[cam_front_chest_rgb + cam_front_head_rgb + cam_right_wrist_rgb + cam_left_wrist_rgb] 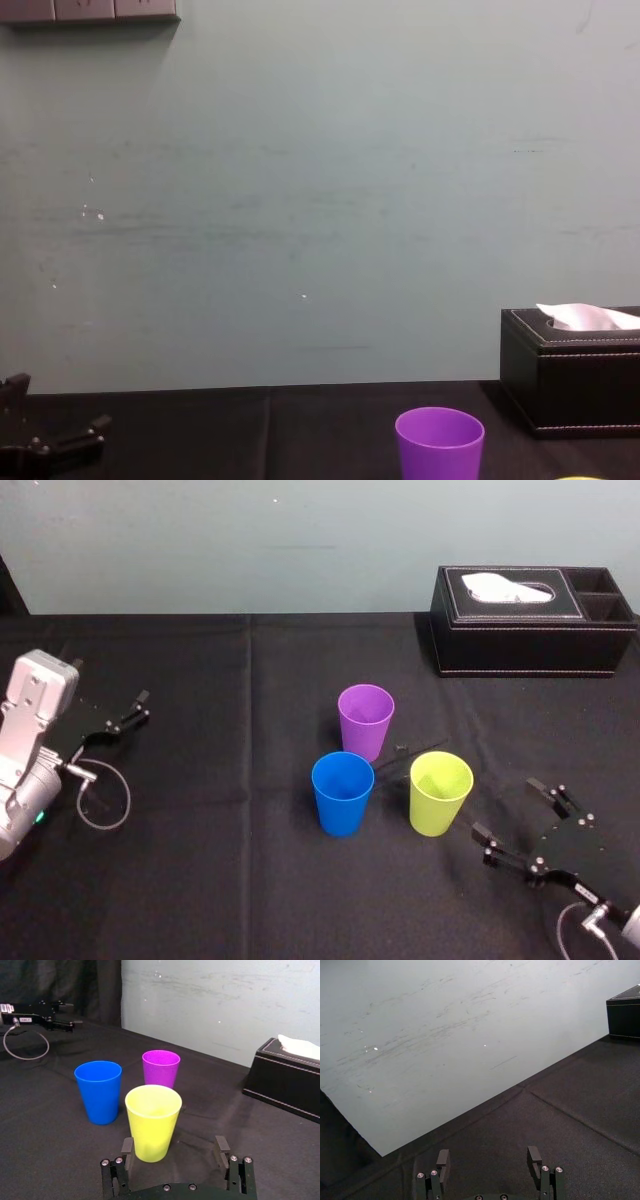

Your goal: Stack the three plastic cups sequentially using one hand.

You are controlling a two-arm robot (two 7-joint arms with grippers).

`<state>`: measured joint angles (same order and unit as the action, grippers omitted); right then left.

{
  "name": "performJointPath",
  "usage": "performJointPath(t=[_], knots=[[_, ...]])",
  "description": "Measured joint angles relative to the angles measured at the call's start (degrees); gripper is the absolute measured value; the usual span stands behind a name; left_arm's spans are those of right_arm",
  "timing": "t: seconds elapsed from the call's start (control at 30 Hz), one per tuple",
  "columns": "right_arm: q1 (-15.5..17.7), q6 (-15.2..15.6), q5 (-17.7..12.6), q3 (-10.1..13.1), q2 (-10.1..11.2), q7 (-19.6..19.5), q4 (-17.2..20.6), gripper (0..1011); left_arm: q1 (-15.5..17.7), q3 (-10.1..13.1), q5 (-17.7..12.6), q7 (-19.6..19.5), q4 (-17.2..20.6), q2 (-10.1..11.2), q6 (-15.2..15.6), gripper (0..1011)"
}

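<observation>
Three cups stand upright and apart on the black table: purple [366, 720] farthest back, blue [342, 792] at front left, yellow-green [440, 792] at front right. My right gripper [510, 810] is low at the front right, a short gap to the right of the yellow-green cup, open and empty. In the right wrist view its fingers [127, 1147] stand wide apart with the yellow-green cup [152, 1122] just ahead, and the blue cup [99, 1091] and purple cup [161, 1067] beyond. The chest view shows the purple cup [440, 445]. My left gripper [135, 710] is parked far left, open.
A black tissue box [530, 620] sits at the back right of the table, also seen as the box [287, 1085]. A cable loop [100, 800] hangs by the left arm. A pale wall [320, 200] stands behind the table. The left gripper [488, 1159] faces bare black cloth.
</observation>
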<state>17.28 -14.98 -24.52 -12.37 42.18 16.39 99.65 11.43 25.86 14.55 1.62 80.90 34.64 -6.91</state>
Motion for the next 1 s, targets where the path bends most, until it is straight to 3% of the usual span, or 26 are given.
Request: performJointPath(t=[0.57, 1.0], knots=[[-4.1, 2.11, 2.76, -1.79, -3.53, 4.06, -2.63, 1003, 0.0, 0.0, 0.0, 0.0, 0.0, 0.0, 0.0, 1011], [-6.54, 3.48, 3.04, -1.9, -5.99, 6.78, -4.58, 1003, 0.0, 0.0, 0.0, 0.0, 0.0, 0.0, 0.0, 1012]])
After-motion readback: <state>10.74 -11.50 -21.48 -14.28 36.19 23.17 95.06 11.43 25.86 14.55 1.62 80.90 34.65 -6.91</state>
